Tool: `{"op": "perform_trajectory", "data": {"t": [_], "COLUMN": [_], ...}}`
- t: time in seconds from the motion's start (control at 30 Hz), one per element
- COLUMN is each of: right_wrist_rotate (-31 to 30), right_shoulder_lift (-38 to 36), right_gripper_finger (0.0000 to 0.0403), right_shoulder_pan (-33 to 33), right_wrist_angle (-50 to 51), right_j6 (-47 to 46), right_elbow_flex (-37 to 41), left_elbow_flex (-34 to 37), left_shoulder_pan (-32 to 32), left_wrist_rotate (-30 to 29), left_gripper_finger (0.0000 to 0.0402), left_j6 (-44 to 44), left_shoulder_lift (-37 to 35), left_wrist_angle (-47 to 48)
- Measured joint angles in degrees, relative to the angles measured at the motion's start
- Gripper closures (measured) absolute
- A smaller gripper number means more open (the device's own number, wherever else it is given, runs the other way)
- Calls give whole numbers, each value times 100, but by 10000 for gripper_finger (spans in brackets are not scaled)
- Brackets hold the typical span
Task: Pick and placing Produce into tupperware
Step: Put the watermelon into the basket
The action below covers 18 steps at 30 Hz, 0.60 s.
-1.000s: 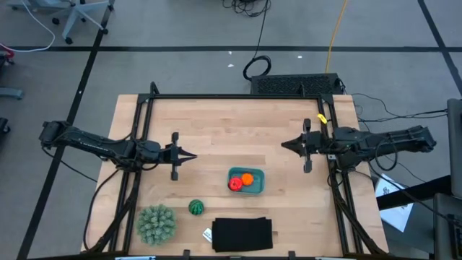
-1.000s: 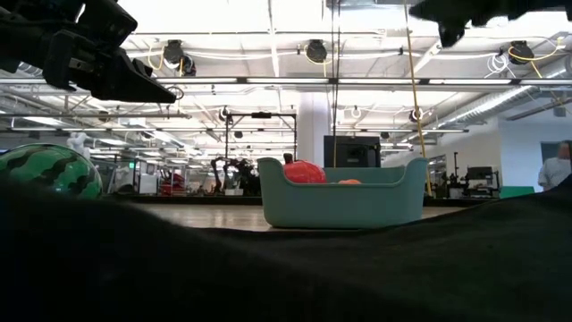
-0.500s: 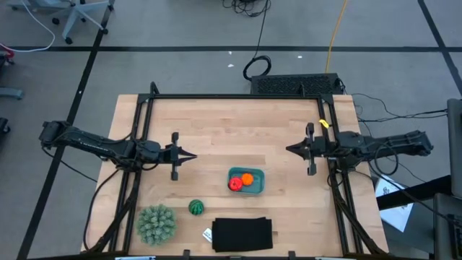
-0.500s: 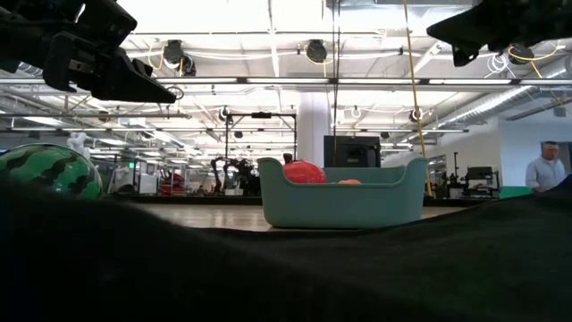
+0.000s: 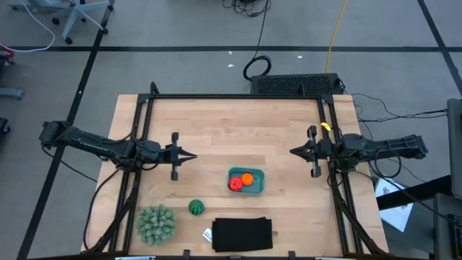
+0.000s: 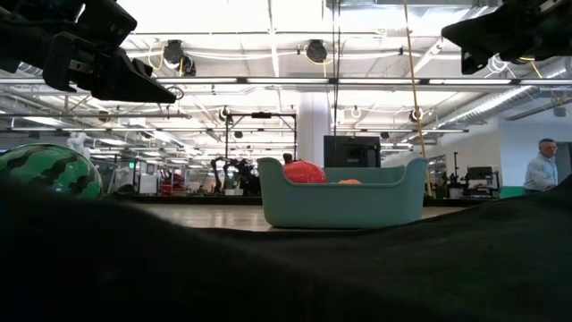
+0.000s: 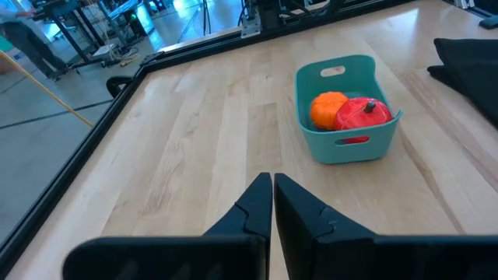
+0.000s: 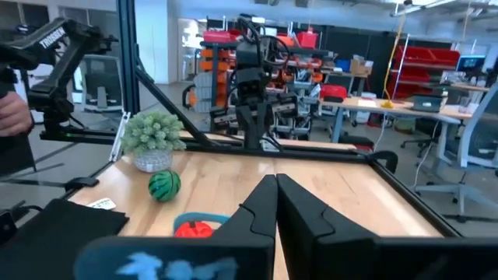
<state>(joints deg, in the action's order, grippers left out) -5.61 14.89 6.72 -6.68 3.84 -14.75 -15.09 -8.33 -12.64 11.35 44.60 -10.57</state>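
The teal tupperware (image 5: 246,180) stands on the table right of centre, and the red fruit (image 5: 235,185) and the orange ball (image 5: 247,178) lie inside it; the left wrist view shows the tupperware (image 7: 347,140) with both in it. The dark green striped ball (image 5: 195,207) rests on the wood near the front edge, left of the tupperware. My left gripper (image 5: 192,156) hovers shut over the table's left half, above and left of the tupperware. My right gripper (image 5: 293,152) hovers shut near the right rail, high above the table.
A large pale green potted plant (image 5: 156,224) sits at the near left corner. A flat black rectangle (image 5: 242,235) lies at the near edge, with a small white tag (image 5: 207,235) beside it. Black frame rails run along the table's left, right and far sides. A person (image 6: 540,170) stands far off.
My right arm has drawn back toward the table's right edge, its shut gripper moving away from the centre. The left arm and the fruits have stayed where they were.
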Motion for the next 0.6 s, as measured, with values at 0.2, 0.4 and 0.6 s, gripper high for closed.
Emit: {"op": "perform_trajectory", "data": {"t": [0.2, 0.4, 0.6], "right_wrist_rotate": [15, -4, -4], "right_shoulder_lift": [-167, -167, -167], "right_gripper_finger": [403, 403, 403], "right_shoulder_pan": [2, 2, 2], "right_wrist_angle": [-12, -258, -256], "right_j6": [174, 181, 182], "right_elbow_flex": [199, 411, 451], "left_elbow_flex": [1, 1, 2], "left_shoulder_pan": [0, 0, -1], "left_wrist_rotate": [1, 0, 2], "left_gripper_finger": [380, 380, 380], "left_j6": [11, 136, 140], "left_shoulder_lift": [0, 0, 2], "left_wrist_angle": [-2, 0, 0]}}
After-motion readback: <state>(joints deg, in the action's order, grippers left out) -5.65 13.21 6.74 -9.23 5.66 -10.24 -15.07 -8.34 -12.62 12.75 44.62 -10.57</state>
